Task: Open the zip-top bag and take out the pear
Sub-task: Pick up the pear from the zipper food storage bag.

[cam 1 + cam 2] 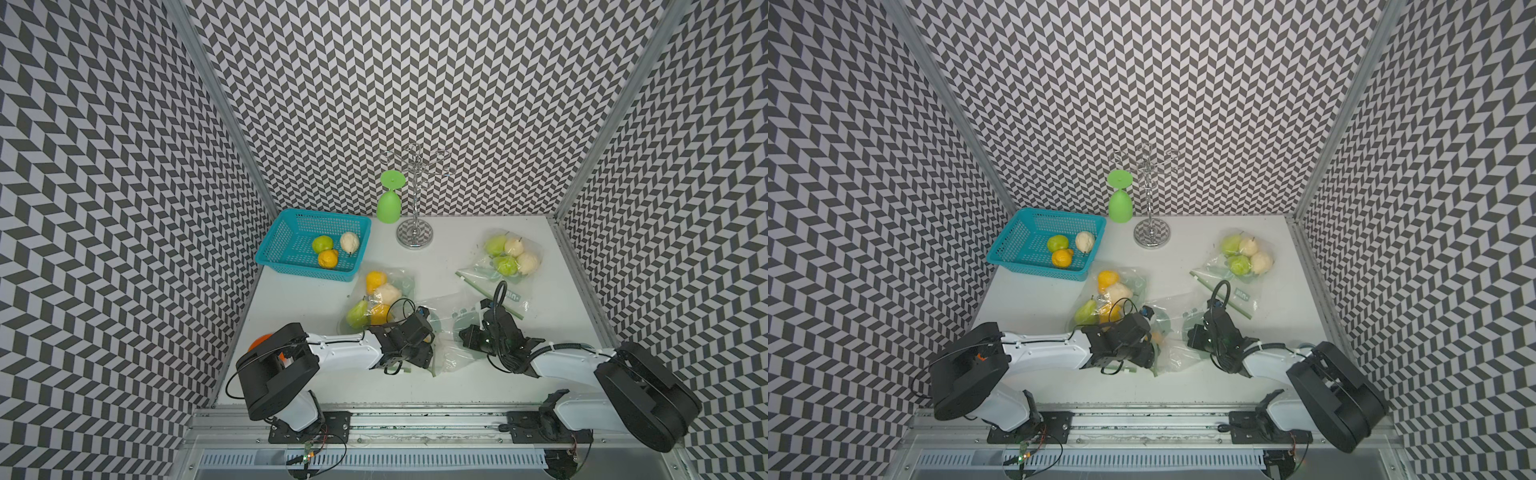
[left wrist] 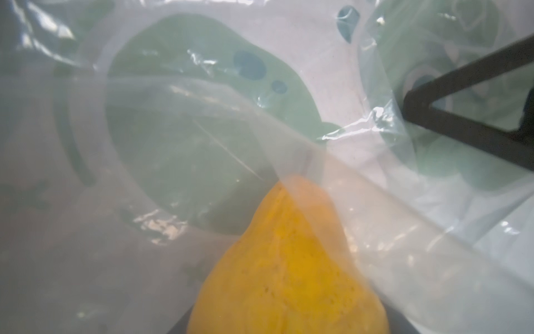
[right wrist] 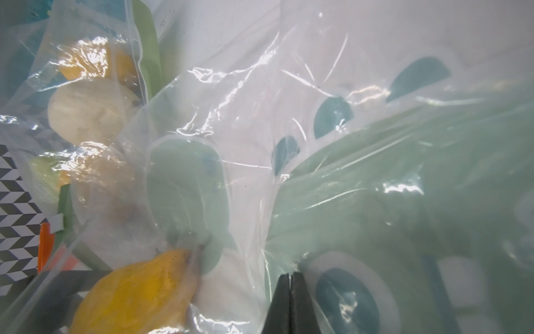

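Left pincer (image 1: 1154, 338) is pushed into the mouth of the zip-top bag (image 1: 449, 355). Its jaws are roughly three-quarters apart and the yellow pear (image 2: 289, 274) fills the gap. Dark finger edges show on both sides of the pear in the left wrist view, so I read it as a grip, though the film blurs the actual contact. Right pincer (image 3: 290, 279) is closed tight, tips pinching a fold of the same bag's film. My call on progress: bag open, pear grabbed, but still inside the plastic with film draped over its top. Left to do: draw it out through the mouth with the right pincer anchoring the film, then set it down. The bag with the pear lies between the two arms, front-centre on the bench (image 1: 415, 388). Further out are a second fruit bag (image 1: 382, 299) and a third fruit bag (image 1: 511, 257), untouched. A teal basket (image 1: 282, 237) with three fruits sits back left.
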